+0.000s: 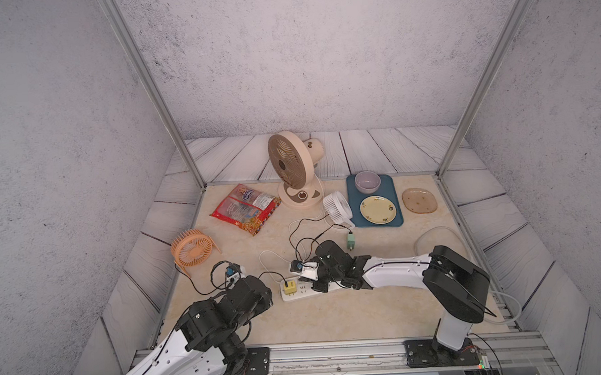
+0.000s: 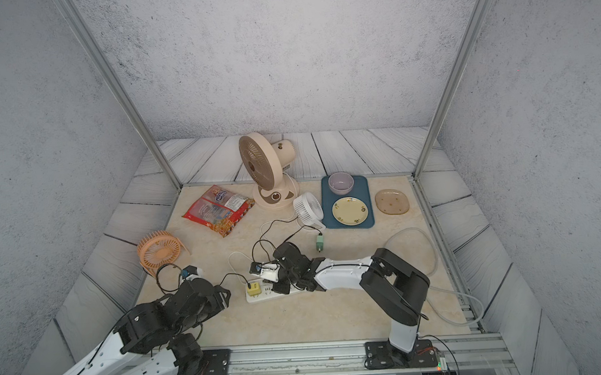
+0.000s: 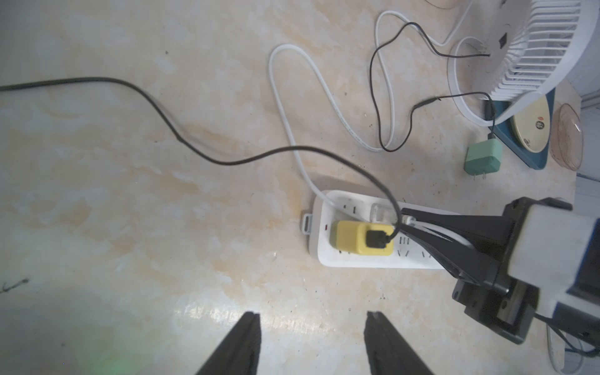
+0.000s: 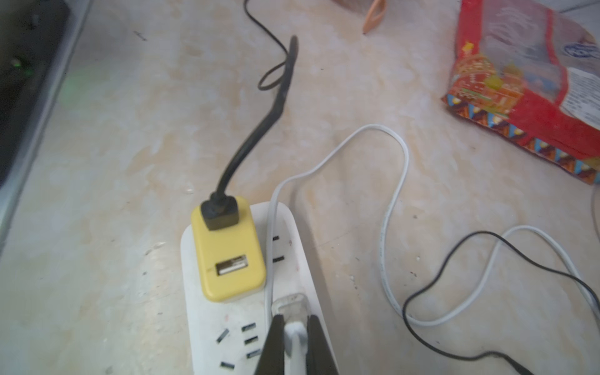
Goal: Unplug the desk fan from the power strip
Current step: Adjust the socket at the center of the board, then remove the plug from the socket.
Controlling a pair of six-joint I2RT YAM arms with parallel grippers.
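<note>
left end effector (image 3: pixel 311 316): jaws apart, empty, over bare worktop (image 1: pixel 332 315) just short of the strip's end.
power strip (image 1: pixel 302 293): flat on the worktop, front centre, between the two arms.
right end effector (image 4: pixel 294 319): clamped on the white plug (image 4: pixel 291 303), one finger on each side.
white plug: looks seated in its socket, not out yet. Its white cord (image 4: pixel 394 181) loops off toward the back.
yellow adapter (image 4: pixel 227 253): in the strip just beside that plug. Black cable heads toward the orange fan (image 1: pixel 190 249), so probably not the target.
green adapter (image 1: pixel 350 242): loose on the worktop, prongs free, wired to the small white fan (image 1: pixel 336 207).
desk fan (image 1: pixel 289 161): upright at the back. I take the white cord as its lead but can't trace it fully.
progress: grip made, pull-out left. Roughly halfway.
</note>
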